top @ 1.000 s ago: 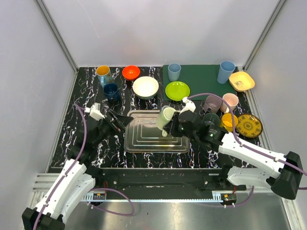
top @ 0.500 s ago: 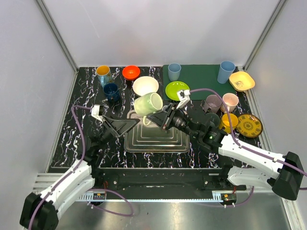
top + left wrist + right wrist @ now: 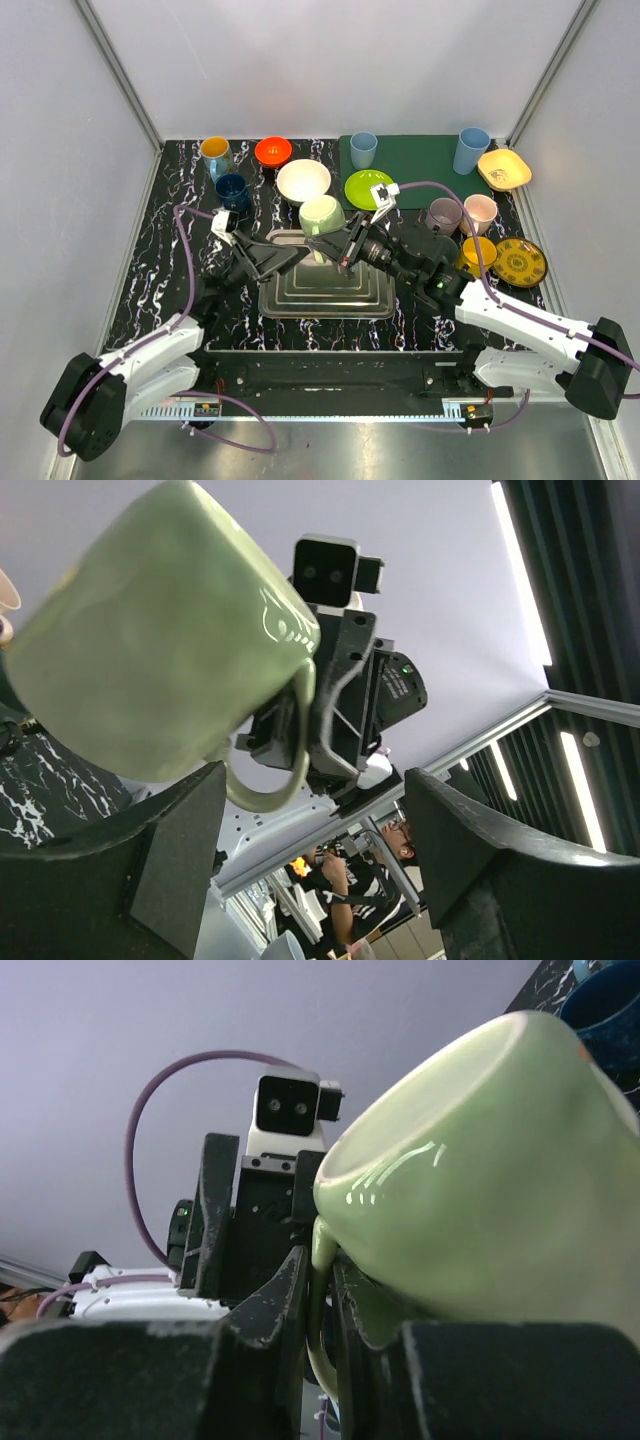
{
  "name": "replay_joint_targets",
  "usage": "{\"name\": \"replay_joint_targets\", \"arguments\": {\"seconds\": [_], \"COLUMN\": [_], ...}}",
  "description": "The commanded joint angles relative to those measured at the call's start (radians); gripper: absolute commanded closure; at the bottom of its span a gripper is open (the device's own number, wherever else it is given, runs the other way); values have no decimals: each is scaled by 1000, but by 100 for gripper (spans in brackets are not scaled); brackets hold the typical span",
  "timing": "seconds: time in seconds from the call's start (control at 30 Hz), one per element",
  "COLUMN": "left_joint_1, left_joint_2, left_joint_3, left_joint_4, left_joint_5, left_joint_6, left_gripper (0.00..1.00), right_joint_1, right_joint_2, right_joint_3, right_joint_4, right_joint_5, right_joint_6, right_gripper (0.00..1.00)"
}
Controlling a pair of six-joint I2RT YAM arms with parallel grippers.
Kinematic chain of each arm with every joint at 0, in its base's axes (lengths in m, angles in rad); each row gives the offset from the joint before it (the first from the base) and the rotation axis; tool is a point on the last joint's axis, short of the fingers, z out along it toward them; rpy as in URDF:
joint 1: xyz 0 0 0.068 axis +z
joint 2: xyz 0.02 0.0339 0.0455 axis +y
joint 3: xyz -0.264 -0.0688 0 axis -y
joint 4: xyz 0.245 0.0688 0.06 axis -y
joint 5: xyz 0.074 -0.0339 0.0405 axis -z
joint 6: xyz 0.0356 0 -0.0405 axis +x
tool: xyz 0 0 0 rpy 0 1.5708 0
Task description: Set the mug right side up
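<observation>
The pale green mug (image 3: 322,214) is shown lifted clear of the table and held just ahead of the right claw (image 3: 338,250), which is clenched on the handle (image 3: 265,802). In the right wrist view the loop is seen pinched between the two fingers, with the body jutting out beyond and above them. A handle grasp is judged to be chosen because it leaves the body free to be swung about the wrist. The mug is tilted, neither squarely inverted nor upright, and which end faces up cannot be told with certainty. The metal tray (image 3: 300,303) lies directly below both claws, presumably so that the mug can be set down there once turned. The left claw (image 3: 297,255) is held released, its fingers (image 3: 170,870) spread wide, and is aimed at the mug from the opposite side; the mug is framed beyond those fingers but is not touched by them. This posture is read as readiness to receive or steady the body. The turn is judged partly done: the mug must be brought mouth-up and lowered without slipping at the thin handle.
</observation>
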Motion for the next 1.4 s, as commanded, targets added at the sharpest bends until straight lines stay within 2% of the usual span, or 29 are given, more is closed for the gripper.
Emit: {"name": "replay_joint_targets", "arguments": {"seconds": [0.0,0.1,0.17,0.2,0.3,0.37,0.47,0.57,0.6,0.63,0.67,0.73,0.77,0.83,0.87,0.97,1.17,1.37], "left_joint_1": [-2,-2,-4,-4,-16,-31,-73,-84,-84,-84,-84,-84,-84,-84,-84,-84,-84,-85], "left_joint_2": [-132,-278,-332,-346,-290,-245,-170,-144,-173,-202,-237,-370,-416,-541,-571,-660,-809,-878], "left_joint_3": [-21,-24,-6,-1,-10,-41,-56,-38,-33,-16,-1,56,73,126,146,194,226,286], "left_joint_4": [119,-100,-250,-276,-213,-88,14,11,-27,-85,-275,-537,-766,-973,-1171,-1415,-1596,-1692], "left_joint_5": [21,-13,-36,-33,1,-5,-25,0,0,0,-8,-57,-122,-204,-297,-439,-584,-674], "left_joint_6": [21,105,150,169,120,83,55,75,106,136,225,337,436,515,564,609,603,649], "left_gripper": [24,19,16,15,15,16,21,28,29,30,30,31,31,30,30,30,30,28], "right_joint_1": [-7,-5,-8,-7,-8,-10,-8,-10,-8,-8,-8,-8,-8,-10,-8,-10,-10,-60], "right_joint_2": [-65,-79,-87,-88,-82,-72,-53,-26,-19,-13,-9,10,20,53,73,152,313,465], "right_joint_3": [79,90,85,87,82,79,85,140,172,175,177,182,185,171,171,154,136,47], "right_joint_4": [98,79,78,79,96,118,147,51,-35,-69,-104,-183,-206,-211,-206,-119,102,456], "right_joint_5": [-24,-29,-26,-24,-29,-39,-49,-52,-49,-41,-15,-6,-9,-53,-79,-194,-305,-398], "right_joint_6": [-48,-59,-58,-59,-62,-55,-50,-92,-113,-129,-157,-194,-226,-238,-251,-236,-202,-76], "right_gripper": [100,100,100,100,100,100,100,100,100,100,100,100,100,100,100,100,100,100]}}
